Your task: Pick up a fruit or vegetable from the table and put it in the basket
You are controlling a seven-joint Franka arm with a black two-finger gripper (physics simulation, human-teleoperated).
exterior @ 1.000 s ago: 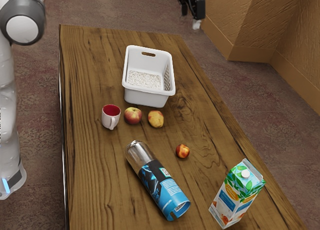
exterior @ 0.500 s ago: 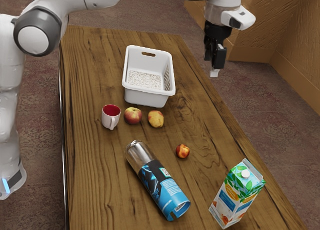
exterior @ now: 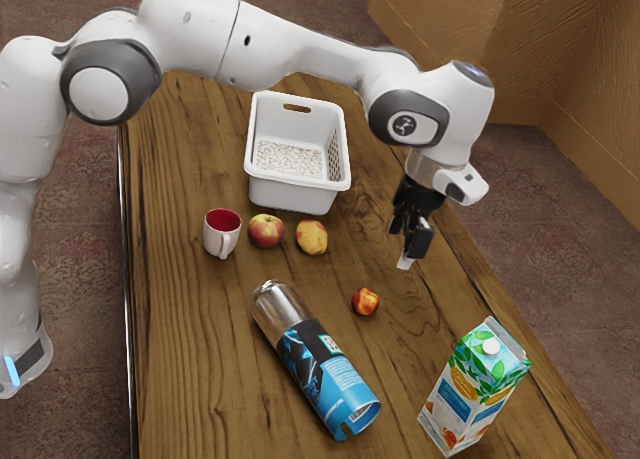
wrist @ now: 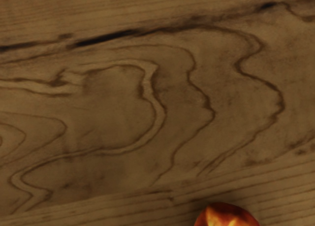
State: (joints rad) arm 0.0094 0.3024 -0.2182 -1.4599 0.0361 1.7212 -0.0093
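Observation:
The gripper point(exterior: 405, 260) hangs above the table, up and to the exterior view's right of a small red-and-yellow fruit point(exterior: 365, 301), apart from it. In the wrist view this fruit point(wrist: 226, 216) is partly cut off at the edge. A red-yellow apple point(exterior: 266, 231) and a yellowish, mango-like fruit point(exterior: 312, 238) lie side by side, close to the white basket point(exterior: 262, 191). White, speckled patterning covers the basket's floor.
A white mug with a red inside point(exterior: 222, 233) stands beside the apple. A blue-and-silver bottle point(exterior: 315, 360) lies on the wooden table point(exterior: 180, 329), and a juice carton point(exterior: 474, 387) stands near the edge at the exterior view's right.
My arm has swung in over the table, and the gripper has come down from beyond the far edge toward the small fruit. The fruits, mug, bottle, carton and basket have stayed put.

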